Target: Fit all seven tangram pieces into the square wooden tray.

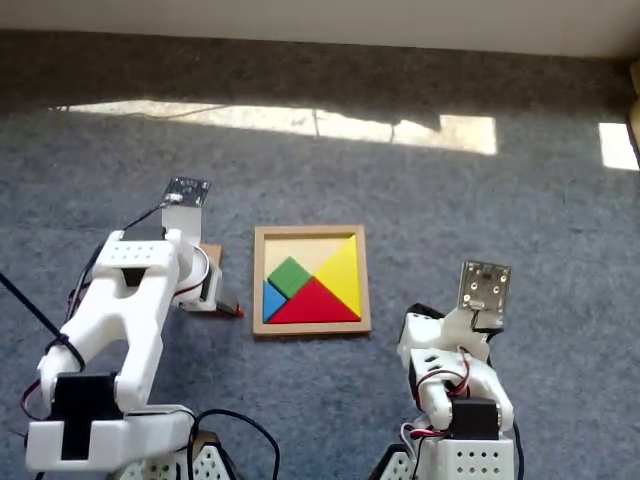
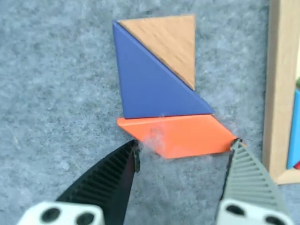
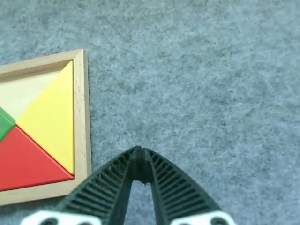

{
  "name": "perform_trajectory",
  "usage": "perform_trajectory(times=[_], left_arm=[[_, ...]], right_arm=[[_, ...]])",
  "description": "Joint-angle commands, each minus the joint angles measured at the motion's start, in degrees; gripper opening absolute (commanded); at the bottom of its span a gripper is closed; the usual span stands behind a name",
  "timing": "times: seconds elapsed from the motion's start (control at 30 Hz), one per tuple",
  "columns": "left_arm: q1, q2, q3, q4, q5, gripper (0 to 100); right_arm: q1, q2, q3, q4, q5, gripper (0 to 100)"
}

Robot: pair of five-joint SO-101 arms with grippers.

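Since the orange parallelogram piece (image 2: 178,133) lies flush against the dark-blue triangle piece (image 2: 150,89) on the grey carpet (image 2: 56,93), just left of the square wooden tray (image 2: 276,93), a squeeze on its slanted ends may twist it loose or drag its neighbour. The left claw (image 2: 184,144) gapes wide, tips at those ends, holding nothing; the right claw (image 3: 139,154) is closed, empty.

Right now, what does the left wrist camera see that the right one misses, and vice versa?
Only the left wrist view: three pieces on the carpet outside the tray, an orange parallelogram, a blue triangle and a wooden triangle, with the left pincer open, a tip near each end of the orange one. Only the right wrist view: the yellow triangle in the tray and the shut right pincer. Both: the tray's rim and the grey carpet.
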State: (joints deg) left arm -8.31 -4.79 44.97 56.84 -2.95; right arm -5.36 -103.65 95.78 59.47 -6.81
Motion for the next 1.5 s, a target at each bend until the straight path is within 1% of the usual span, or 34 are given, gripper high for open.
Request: perform_trajectory(times=[0.0,0.13,0.27,0.43,0.57,0.63,0.73,0.8,0.9,0.97,1.03,1.17,1.33,1.47], left_arm=[[-1.0,1.6,-3.3,-0.5,0.1,28],[-1.4,1.9,-10.3,5.5,-4.1,28],[-2.6,2.2,-17.8,12.7,-2.9,28],[-1.2,1.7,-21.8,19.0,6.8,28],[2.4,2.3,-21.1,20.5,19.7,28],[3.6,2.3,-18.9,20.0,25.2,29],[4.5,2.3,-15.3,18.1,29.8,29],[4.5,2.3,-12.2,14.2,31.8,29],[4.4,2.3,-6.3,5.4,34.3,28],[4.4,2.3,-2.3,0.2,35.0,28],[4.4,2.3,0.0,-3.0,35.1,28],[3.1,2.2,0.4,-1.8,35.1,28],[0.5,2.2,0.3,-1.3,34.6,28],[0.6,2.1,0.7,-1.3,34.5,28]], right_arm=[[0.6,0.2,7.9,0.3,-0.4,0.5],[0.6,0.2,7.9,0.3,-0.4,0.5],[0.7,0.2,7.9,0.3,-0.4,0.5],[0.7,0.2,7.9,0.3,-0.4,0.5],[0.7,0.2,7.9,0.3,-0.4,0.5],[0.7,0.2,7.9,0.3,-0.4,0.5],[0.7,0.2,7.9,0.3,-0.4,0.5],[0.7,0.2,7.9,0.3,-0.4,0.5],[0.7,0.3,7.9,0.3,-0.4,0.5],[0.7,0.3,7.9,0.3,-0.4,0.5],[0.8,0.3,7.9,0.3,-0.4,0.5],[2.9,0.1,7.9,0.2,-0.4,0.5],[2.9,0.1,7.9,0.2,-0.4,0.5],[2.9,0.1,7.9,0.2,-0.4,0.5]])
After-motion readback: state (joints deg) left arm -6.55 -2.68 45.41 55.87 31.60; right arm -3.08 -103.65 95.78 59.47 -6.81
